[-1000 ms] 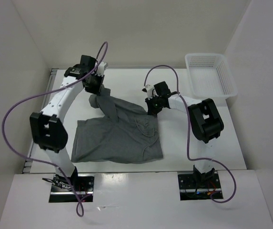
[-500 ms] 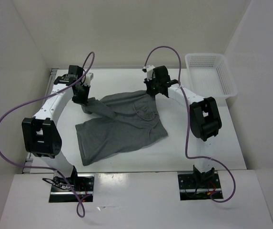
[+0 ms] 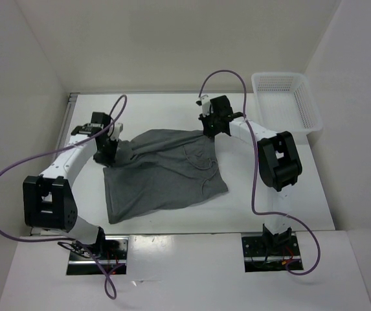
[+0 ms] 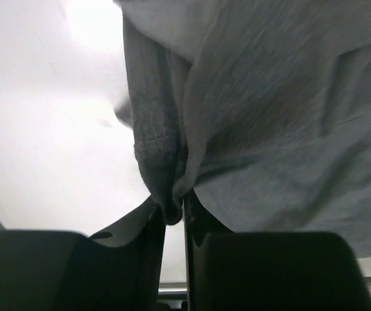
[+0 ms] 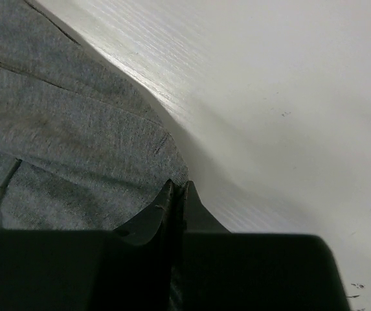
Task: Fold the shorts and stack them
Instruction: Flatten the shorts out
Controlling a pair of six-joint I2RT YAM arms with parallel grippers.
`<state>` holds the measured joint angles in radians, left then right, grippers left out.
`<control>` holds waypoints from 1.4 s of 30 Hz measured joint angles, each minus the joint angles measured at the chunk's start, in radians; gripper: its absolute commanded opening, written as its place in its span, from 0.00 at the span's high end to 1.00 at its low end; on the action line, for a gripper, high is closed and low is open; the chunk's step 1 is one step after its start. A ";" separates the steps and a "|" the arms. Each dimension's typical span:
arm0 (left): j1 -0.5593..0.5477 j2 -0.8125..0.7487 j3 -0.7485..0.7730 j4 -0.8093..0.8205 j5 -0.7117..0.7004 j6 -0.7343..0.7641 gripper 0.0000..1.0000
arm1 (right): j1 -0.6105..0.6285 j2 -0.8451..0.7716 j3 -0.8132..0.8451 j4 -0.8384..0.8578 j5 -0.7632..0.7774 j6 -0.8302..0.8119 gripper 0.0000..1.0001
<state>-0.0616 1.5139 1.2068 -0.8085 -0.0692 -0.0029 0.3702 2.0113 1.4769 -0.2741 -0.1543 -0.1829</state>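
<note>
1. Fabric from the shorts [image 3: 162,175] fills the narrow gap of the left claw [image 4: 171,210]; gripped or loose, I cannot tell.
2. They lie flat on the desk [image 3: 269,188] between both claws, seemingly being spread for folding.
3. The right claw [image 3: 211,126] is closed on their far corner; next, it likely needs to let go and take an edge to fold over.

You have a white table [image 3: 172,110] with two things lying on it. The grey shorts [image 3: 166,172] are spread out roughly in the middle. Most of the fabric is flat on the surface, though it is rumpled in places, and the far-left corner is gathered into a thick fold. The white mesh basket [image 3: 285,103] sits upright in the far right corner – well apart from the shorts, with bare table between them.
</note>
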 measured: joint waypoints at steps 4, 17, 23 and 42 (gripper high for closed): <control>0.017 -0.023 -0.202 -0.018 -0.030 0.003 0.47 | 0.002 0.000 0.000 -0.001 -0.008 -0.021 1.00; 0.140 0.190 0.290 -0.019 0.112 0.000 0.19 | 0.014 -0.014 -0.042 -0.054 -0.105 -0.142 0.52; 0.139 0.523 0.497 0.014 0.198 0.000 0.18 | 0.013 -0.014 0.063 -0.086 -0.166 -0.152 0.49; 0.085 0.660 0.498 -0.055 0.279 -0.002 1.00 | 0.010 0.067 -0.031 -0.071 -0.074 -0.098 1.00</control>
<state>0.0238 2.1735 1.7046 -0.8639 0.2096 -0.0048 0.3805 2.0781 1.4460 -0.3450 -0.2287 -0.2806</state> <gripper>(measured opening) 0.018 0.170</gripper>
